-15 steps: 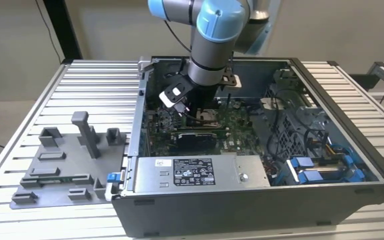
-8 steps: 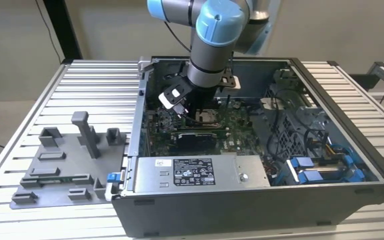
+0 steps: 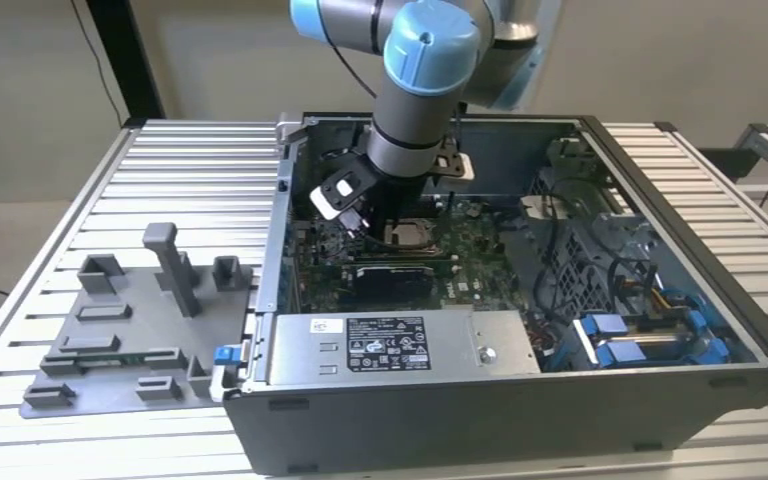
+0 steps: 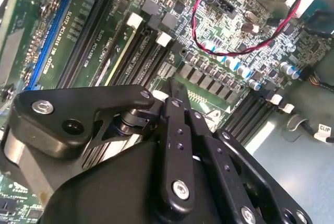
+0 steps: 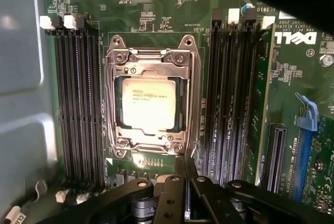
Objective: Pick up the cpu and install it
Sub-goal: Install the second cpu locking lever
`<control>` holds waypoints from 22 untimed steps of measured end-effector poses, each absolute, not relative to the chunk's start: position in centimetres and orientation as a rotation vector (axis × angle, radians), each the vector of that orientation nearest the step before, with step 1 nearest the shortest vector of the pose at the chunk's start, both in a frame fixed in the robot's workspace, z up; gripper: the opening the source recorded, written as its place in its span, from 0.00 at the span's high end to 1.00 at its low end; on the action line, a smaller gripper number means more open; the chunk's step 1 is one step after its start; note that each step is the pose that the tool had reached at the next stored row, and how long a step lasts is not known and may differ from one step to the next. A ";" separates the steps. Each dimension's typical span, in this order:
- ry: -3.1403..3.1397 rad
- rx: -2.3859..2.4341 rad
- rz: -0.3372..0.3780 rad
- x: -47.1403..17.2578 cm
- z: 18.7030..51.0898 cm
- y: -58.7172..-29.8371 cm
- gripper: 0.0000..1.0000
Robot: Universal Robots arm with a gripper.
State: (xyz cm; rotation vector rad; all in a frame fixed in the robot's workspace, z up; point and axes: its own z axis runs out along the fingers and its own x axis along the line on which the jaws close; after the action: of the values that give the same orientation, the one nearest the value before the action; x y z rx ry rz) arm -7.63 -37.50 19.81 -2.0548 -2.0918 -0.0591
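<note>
The cpu [image 5: 148, 104], a pale silvery square chip, lies flat inside the dark socket with its metal frame [image 5: 151, 62] on the green motherboard. In the exterior view the cpu [image 3: 412, 236] sits just beside the arm's tool. My gripper [image 5: 186, 165] hovers over the board next to the socket's edge, apart from the chip, its black fingers [image 4: 173, 89] drawn together with nothing between them. The exterior view shows the gripper [image 3: 384, 236] reaching down into the open computer case [image 3: 518, 400].
Black memory slots [image 5: 78, 104] flank the socket on both sides. A red and black cable [image 4: 229, 46] loops over the board. The power supply [image 3: 398, 345] and blue drive brackets [image 3: 624, 335] fill the case front. A grey fixture plate [image 3: 131, 330] lies on the slatted table.
</note>
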 end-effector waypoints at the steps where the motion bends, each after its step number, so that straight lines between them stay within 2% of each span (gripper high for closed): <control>1: -2.091 -2.055 -0.059 -7.6 19.7 -37.5 1.00; 15: -2.081 -2.046 -0.048 -7.8 19.3 -38.5 1.00; 22: -2.077 -2.046 -0.047 -7.8 21.1 -38.5 1.00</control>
State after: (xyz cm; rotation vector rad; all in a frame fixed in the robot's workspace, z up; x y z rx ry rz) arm -7.78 -38.54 21.07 -2.0460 -2.0775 -0.0471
